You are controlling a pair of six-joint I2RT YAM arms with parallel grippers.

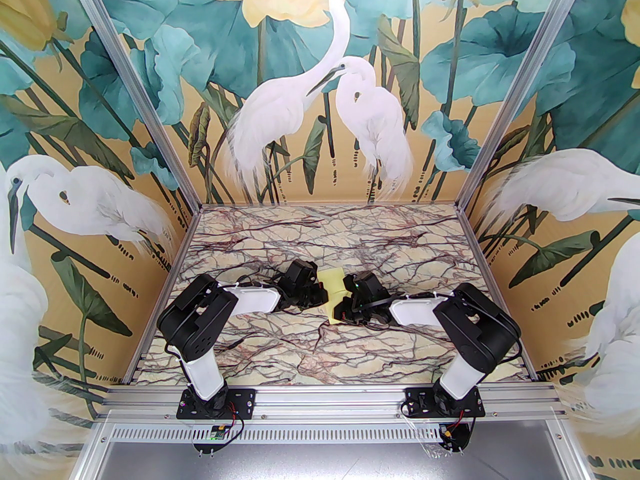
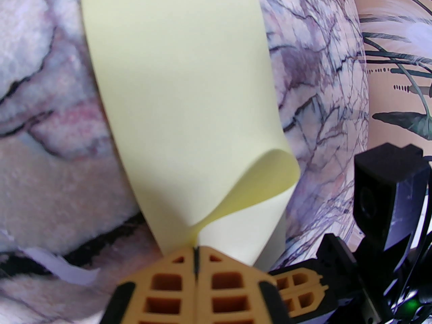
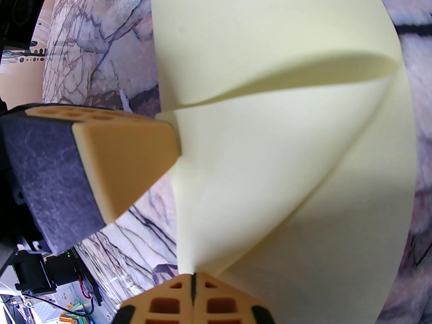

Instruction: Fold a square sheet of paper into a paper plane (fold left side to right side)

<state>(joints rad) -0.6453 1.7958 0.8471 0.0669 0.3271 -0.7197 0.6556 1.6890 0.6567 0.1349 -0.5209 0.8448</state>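
Observation:
The square sheet of paper [image 1: 333, 288] is pale yellow and lies mid-table between both grippers, one flap curled up over the rest. In the left wrist view the sheet [image 2: 182, 96] stretches away from my left gripper [image 2: 195, 252], whose orange fingers are shut on the raised near corner. My right gripper [image 3: 193, 279] is shut on another corner of the sheet [image 3: 270, 167], which bows upward in a loop. From above, the left gripper [image 1: 322, 293] and the right gripper [image 1: 344, 302] meet close together at the paper. The left finger [image 3: 135, 154] touches the sheet's edge in the right wrist view.
A small white scrap [image 2: 64, 268] lies on the marble tabletop [image 1: 320, 358] left of the left fingers. The right gripper's orange fingers [image 2: 300, 284] sit just right of the left ones. Painted walls [image 1: 100, 248] close in the table on three sides.

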